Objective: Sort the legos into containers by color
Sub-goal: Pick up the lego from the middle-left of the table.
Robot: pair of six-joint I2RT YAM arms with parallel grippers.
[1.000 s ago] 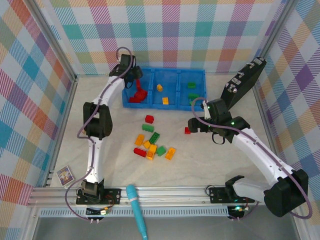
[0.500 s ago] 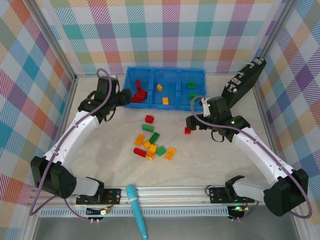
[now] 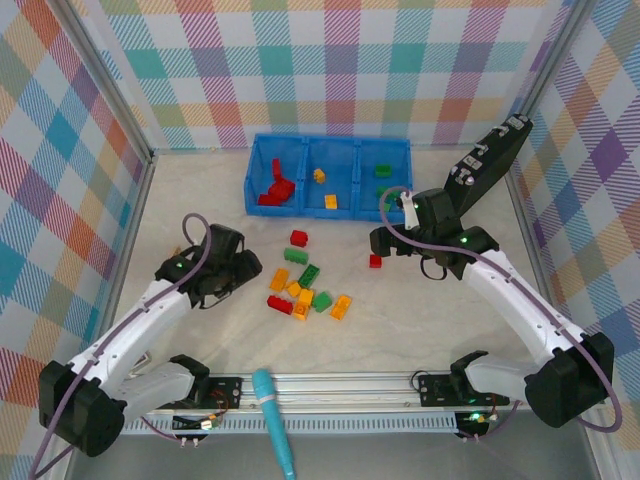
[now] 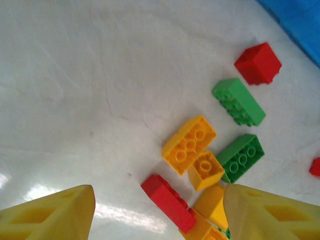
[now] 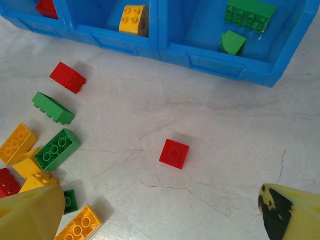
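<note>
The loose legos (image 3: 305, 288) lie heaped mid-counter, one red brick (image 5: 174, 153) alone to their right, and the blue bin (image 5: 215, 62) stands at the far side. Your left tool (image 4: 160, 202) has swung back from the bin's red compartment to the heap's left edge with fingers spread and nothing held, so I judge a new pick begins. The right tool (image 5: 160, 200), also spread and empty, hangs over the lone brick, which has bare counter all around.
</note>
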